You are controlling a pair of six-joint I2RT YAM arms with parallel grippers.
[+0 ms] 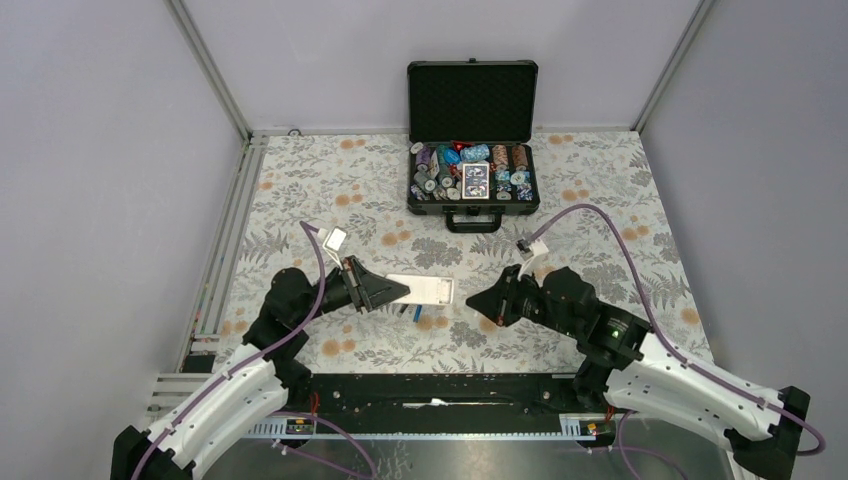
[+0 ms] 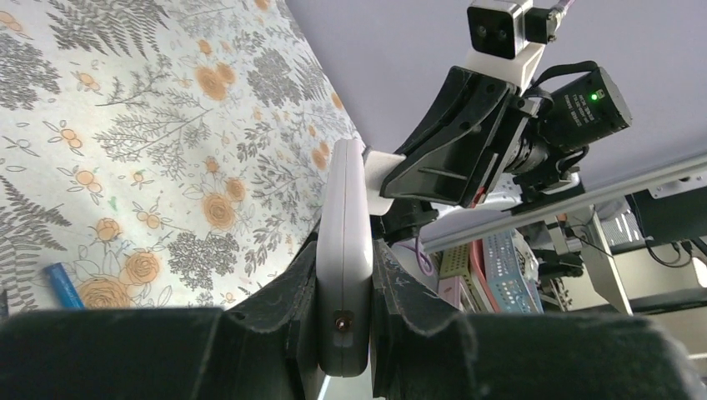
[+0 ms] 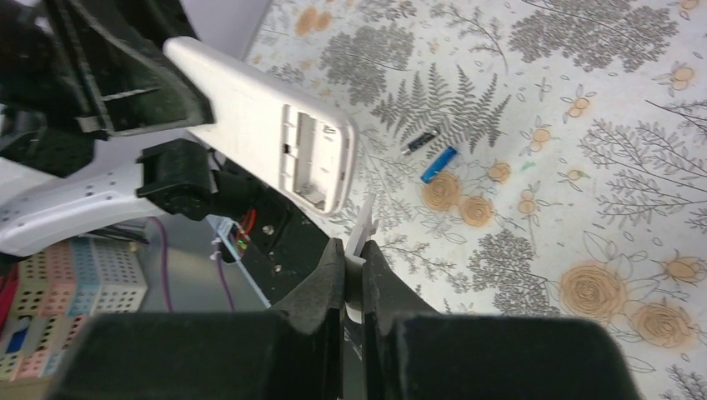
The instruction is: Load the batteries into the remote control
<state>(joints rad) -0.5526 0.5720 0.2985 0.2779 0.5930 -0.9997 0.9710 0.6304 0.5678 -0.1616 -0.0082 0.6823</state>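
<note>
Beside smooth white remote control (image 3: 267,125), slim cylindrical batteries (image 3: 438,164)

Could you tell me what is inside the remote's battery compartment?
In the remote control, the open compartment holds nothing visible; both batteries lie on the table. Its lower end is shadowed.

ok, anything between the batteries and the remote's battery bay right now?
Nothing covers the bay: it is open, and the left gripper holds the remote control up. What looks like its cover is pinched in the right gripper, so that gripper is occupied. The dark battery and blue battery lie bare on the table.
</note>
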